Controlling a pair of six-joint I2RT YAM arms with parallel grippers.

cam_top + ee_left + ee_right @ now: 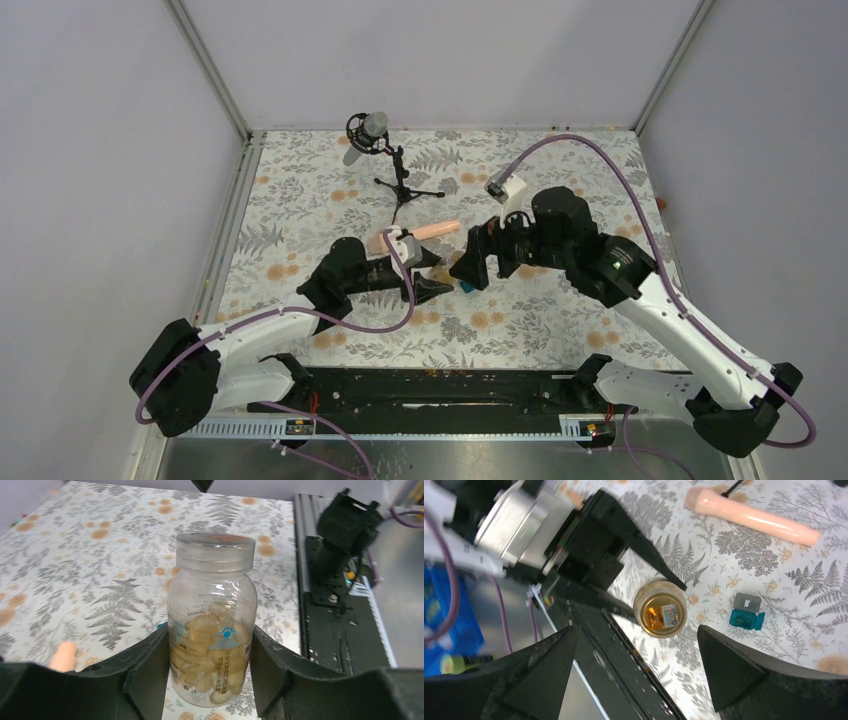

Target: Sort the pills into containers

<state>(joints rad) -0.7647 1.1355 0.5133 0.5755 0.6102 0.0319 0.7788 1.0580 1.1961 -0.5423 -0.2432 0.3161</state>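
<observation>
The clear bottle (212, 630) stands upright between my left gripper's (210, 635) two fingers, which press on both its sides. Its clear cap (216, 547) is on, and pale yellow capsules (207, 625) fill its lower half. In the right wrist view the bottle (660, 608) shows from above, held between the left fingers (639, 545). My right gripper (636, 630) hovers over it, open and empty. The tiny teal-and-grey box (746, 614) lies on the table just right of the bottle; it also shows in the top view (466, 287). The two grippers, left (432, 272) and right (478, 265), meet mid-table.
A long peach cylinder (754, 517) lies behind the bottle, also seen from above (437, 230). A microphone on a small tripod (385, 160) stands at the back. The black base rail (325, 605) runs along the table's near edge. Grey walls enclose the floral tabletop (560, 320).
</observation>
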